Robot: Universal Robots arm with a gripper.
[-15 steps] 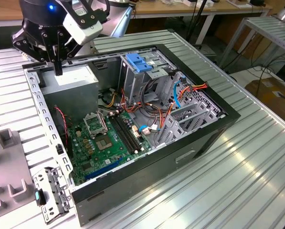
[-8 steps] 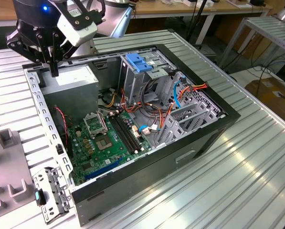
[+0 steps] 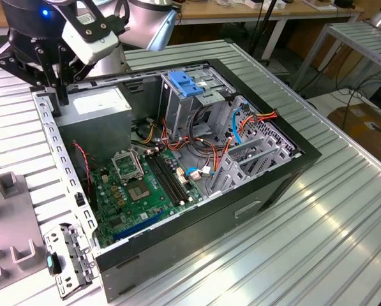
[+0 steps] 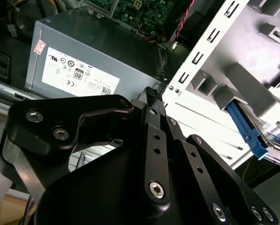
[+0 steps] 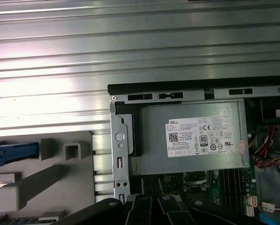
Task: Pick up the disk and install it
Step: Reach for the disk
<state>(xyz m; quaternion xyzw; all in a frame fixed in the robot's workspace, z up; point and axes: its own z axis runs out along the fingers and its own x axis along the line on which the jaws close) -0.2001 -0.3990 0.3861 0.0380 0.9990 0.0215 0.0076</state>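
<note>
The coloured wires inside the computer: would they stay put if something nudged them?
The wires hang in loose curves, so they are probably floppy and would bend aside. They look thin, so likely light. Their ends run into plugs, so a push might snag them.

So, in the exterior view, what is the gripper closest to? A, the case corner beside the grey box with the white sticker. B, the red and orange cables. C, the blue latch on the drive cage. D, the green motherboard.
A: the gripper hangs at the case corner, right beside the grey box and well away from the other three.
</note>
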